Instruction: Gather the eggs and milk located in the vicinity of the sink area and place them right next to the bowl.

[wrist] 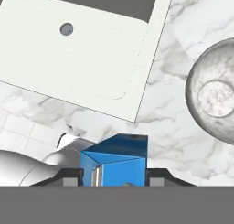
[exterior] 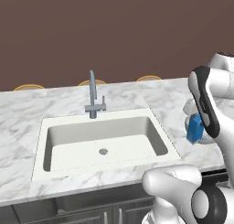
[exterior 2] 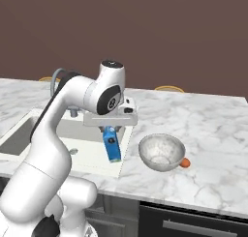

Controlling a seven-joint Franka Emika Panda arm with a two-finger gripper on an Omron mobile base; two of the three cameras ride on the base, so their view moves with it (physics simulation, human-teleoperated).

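Two dark fingers of the gripper are pinched on the milk, one on each side of the blue carton, which hangs tilted in the air above the sink's right rim, off the counter. Just beyond to the right on the marble sits the bowl, with a small orange ball touching its right side. Farther left, the faucet rises behind the basin.

blue milk right of sink, partly behind arm.
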